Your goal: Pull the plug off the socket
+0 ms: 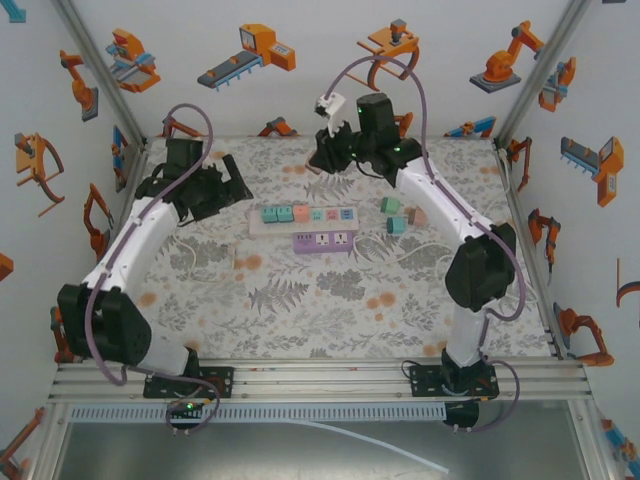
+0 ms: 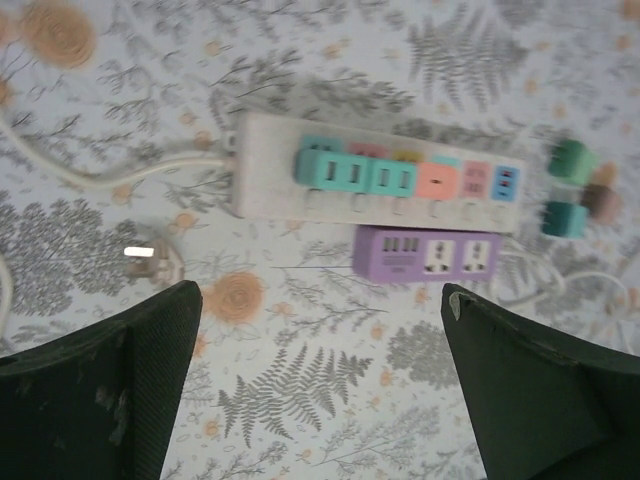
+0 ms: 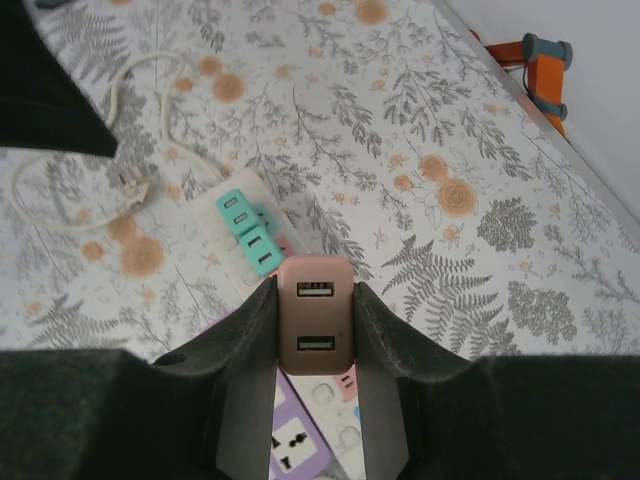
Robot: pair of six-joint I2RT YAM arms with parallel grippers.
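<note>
- Rose-brown plug (image 3: pixel 313 322), two USB ports on its face: gripped on both sides by the right claw (image 3: pixel 313 292), which was closed on it. It hung in the air above the counter (image 1: pixel 300 310), touching no socket.
- White power strip (image 2: pixel 268 165): lay flat below, with teal plugs (image 2: pixel 355 172) seated in it. A purple strip (image 2: pixel 425 255) lay just beside it on the near side.
- Left claw (image 2: pixel 320 385): open and empty, hovering over the counter near the strips.
- Green plugs (image 1: pixel 392 206): lay loose to the right of the white strip.
- Judgement: the pull looked done, and setting the plug down was what remained.
- Handling advice: hold the grip firm and carry the plug clear of both strips. Lower it onto bare counter, perhaps by the loose plugs, and open the claw only once it rests.
</note>
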